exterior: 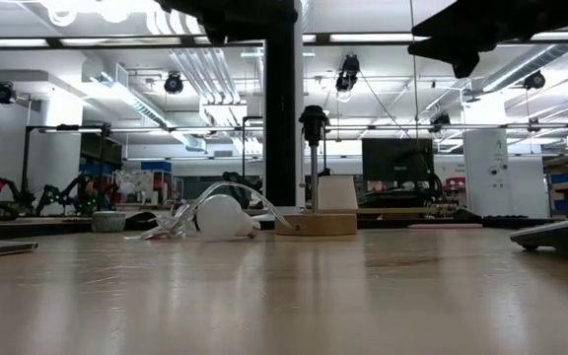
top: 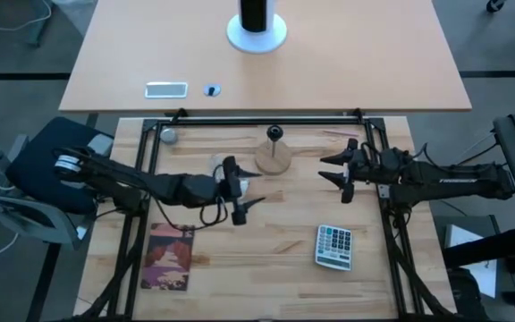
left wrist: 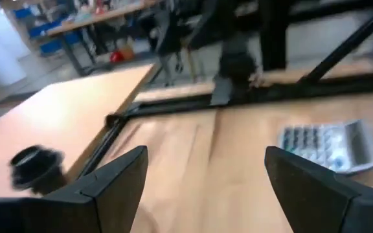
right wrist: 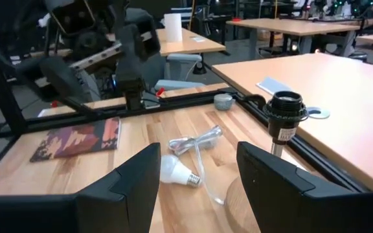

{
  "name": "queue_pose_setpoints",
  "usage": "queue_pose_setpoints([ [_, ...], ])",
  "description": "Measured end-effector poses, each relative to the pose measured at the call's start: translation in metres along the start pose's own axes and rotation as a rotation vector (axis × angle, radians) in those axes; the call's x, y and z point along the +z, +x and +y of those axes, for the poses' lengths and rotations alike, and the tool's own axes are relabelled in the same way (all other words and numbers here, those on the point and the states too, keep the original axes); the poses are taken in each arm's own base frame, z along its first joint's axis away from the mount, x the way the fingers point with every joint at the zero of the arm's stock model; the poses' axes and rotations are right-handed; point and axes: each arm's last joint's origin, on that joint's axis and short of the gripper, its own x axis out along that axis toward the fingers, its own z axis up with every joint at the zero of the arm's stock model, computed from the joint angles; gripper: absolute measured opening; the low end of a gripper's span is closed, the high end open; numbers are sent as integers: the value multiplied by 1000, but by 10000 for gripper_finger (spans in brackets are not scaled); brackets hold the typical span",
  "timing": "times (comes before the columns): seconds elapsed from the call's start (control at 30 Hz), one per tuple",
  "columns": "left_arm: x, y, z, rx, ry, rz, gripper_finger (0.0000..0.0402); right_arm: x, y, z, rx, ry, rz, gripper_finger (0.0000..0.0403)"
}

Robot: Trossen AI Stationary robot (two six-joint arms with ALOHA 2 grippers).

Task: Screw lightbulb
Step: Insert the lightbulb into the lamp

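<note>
The lightbulb (right wrist: pixel 173 169), frosted white with a silvery screw base, lies on its side on the wooden table, next to a crumpled clear wrapper (right wrist: pixel 196 144). In the low view the lightbulb (exterior: pixel 220 217) lies left of the black socket (exterior: pixel 314 126), which stands on a thin rod in a round wooden base (top: pixel 274 159). My left gripper (top: pixel 250 190) hovers open above the bulb's place, pointing toward the table's right. My right gripper (top: pixel 325 168) hangs open to the right of the socket and faces it. In the right wrist view its fingers (right wrist: pixel 196 188) frame the bulb from a distance.
A calculator (top: pixel 334 246) lies near the front right. A red picture card (top: pixel 168 257) lies front left and a small grey tub (top: pixel 167 135) far left. Black frame rails (top: pixel 257 116) edge the work area. Beyond them, a second table holds a white-based cylinder (top: pixel 257 31).
</note>
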Motion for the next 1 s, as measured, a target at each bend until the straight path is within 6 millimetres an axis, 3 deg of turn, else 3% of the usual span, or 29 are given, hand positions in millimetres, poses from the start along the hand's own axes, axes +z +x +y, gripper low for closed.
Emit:
queue_pose_setpoints([
  [0.2, -9, 7, -4, -14, 56, 78, 302, -1, 6, -1, -66, -78, 9, 199],
  [0.37, -18, 15, -9, -17, 70, 110, 302, -6, 12, -2, -130, -28, 41, 199],
  [0.57, -12, 16, -8, -8, -4, 65, 302, -12, 15, -2, -131, 36, 94, 199],
  [1.0, -5, 16, -6, 1, -51, 31, 302, -16, 18, -2, -134, -11, 134, 199],
])
